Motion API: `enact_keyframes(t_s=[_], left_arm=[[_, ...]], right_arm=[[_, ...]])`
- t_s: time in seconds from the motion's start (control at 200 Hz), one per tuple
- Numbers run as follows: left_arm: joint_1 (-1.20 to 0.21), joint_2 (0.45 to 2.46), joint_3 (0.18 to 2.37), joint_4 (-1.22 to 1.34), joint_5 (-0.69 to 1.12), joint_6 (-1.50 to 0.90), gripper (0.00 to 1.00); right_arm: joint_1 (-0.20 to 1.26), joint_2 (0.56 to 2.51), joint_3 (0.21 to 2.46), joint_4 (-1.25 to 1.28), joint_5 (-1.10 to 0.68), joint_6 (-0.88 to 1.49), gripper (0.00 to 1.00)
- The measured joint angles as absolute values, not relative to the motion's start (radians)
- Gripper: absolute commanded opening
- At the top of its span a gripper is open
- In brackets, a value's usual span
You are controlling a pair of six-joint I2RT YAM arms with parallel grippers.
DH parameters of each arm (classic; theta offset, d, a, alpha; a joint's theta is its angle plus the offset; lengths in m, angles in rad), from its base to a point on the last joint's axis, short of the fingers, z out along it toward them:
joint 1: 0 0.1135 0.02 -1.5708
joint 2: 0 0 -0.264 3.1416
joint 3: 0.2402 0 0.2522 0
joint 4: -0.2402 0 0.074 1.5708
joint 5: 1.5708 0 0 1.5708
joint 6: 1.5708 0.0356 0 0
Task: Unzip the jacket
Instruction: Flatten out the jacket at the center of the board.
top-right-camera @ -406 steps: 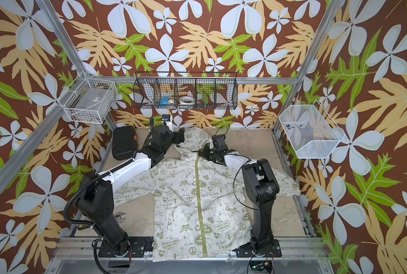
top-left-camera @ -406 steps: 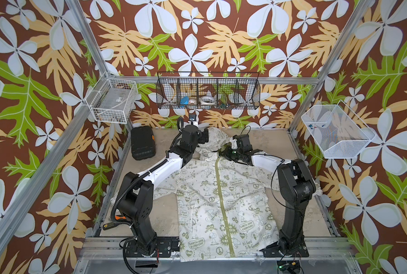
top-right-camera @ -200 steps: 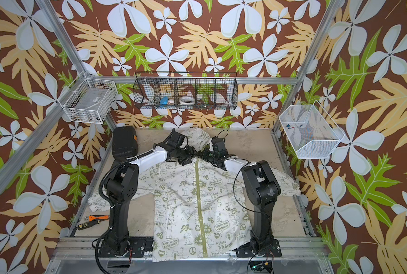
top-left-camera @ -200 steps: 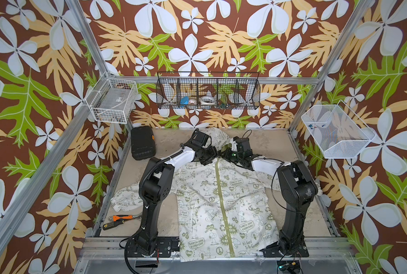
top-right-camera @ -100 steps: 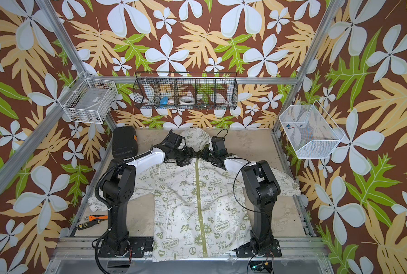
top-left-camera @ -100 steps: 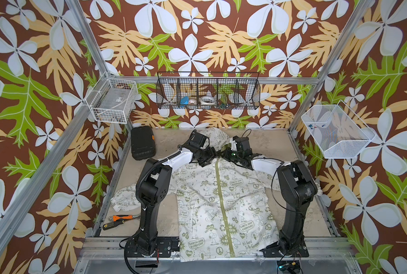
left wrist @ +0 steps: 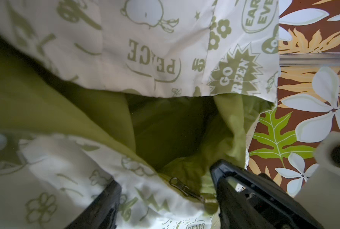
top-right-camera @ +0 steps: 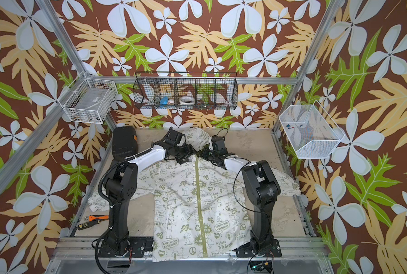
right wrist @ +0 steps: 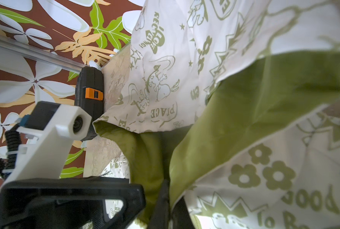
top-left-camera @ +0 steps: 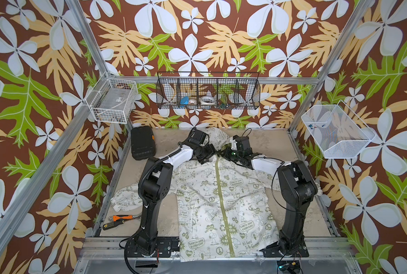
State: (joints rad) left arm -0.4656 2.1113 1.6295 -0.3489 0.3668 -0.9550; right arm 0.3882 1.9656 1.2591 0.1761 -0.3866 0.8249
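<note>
Two grippers met at the collar of the jacket (top-left-camera: pixel 202 189). The left gripper (left wrist: pixel 165 178) stood with its jaws well apart on either side of the metal zipper pull (left wrist: pixel 185 190); whether either finger touched the pull could not be told. The right gripper (right wrist: pixel 169 192) was pressed together on a fold of the olive-green lining (right wrist: pixel 264 95) at the collar edge.

Both arms rose from bases on the front rail, elbows high. The white forearms of the left arm (top-left-camera: pixel 155 187) and the right arm (top-left-camera: pixel 292 187) stretched low across the jacket's shoulders toward its neck.

The jacket lay front up on the sandy bench (top-left-camera: pixel 269 142), with its hood (top-left-camera: pixel 221 136) toward the back wall and its hem draped over the front rail. In both top views the olive zipper (top-left-camera: pixel 222 204) ran shut down the middle.

One sleeve lay crumpled beside the left arm. A black case with an orange latch (top-left-camera: pixel 142 142) sat in the far corner, and an orange-handled tool (top-left-camera: pixel 123 217) and a black screwdriver (top-left-camera: pixel 112 225) lay near the front edge.

A black wire basket (top-left-camera: pixel 208 93) holding tape rolls hung on the back wall. White wire baskets hung on the side walls, against brown floral wallpaper.
</note>
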Motion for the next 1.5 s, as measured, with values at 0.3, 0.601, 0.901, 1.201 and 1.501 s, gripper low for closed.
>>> enact_keyframes(t_s=[0.3, 0.601, 0.901, 1.201, 1.501], left_arm=[[-0.463, 2.107, 1.589, -0.324, 0.367, -0.955, 0.69], [-0.437, 2.123, 1.613, -0.332, 0.360, -0.951, 0.78], [-0.430, 2.165, 1.647, -0.339, 0.376, -0.947, 0.85], [-0.411, 2.183, 1.694, -0.347, 0.391, -0.948, 0.95], [-0.411, 2.184, 1.687, -0.346, 0.411, -0.946, 0.69]], right_arm=[[0.389, 1.966, 1.266, 0.142, -0.387, 0.822, 0.00], [0.389, 1.967, 1.281, 0.134, -0.386, 0.810, 0.00], [0.389, 1.969, 1.289, 0.127, -0.386, 0.807, 0.00], [0.387, 1.969, 1.290, 0.127, -0.386, 0.804, 0.00], [0.387, 1.977, 1.295, 0.126, -0.386, 0.804, 0.00]])
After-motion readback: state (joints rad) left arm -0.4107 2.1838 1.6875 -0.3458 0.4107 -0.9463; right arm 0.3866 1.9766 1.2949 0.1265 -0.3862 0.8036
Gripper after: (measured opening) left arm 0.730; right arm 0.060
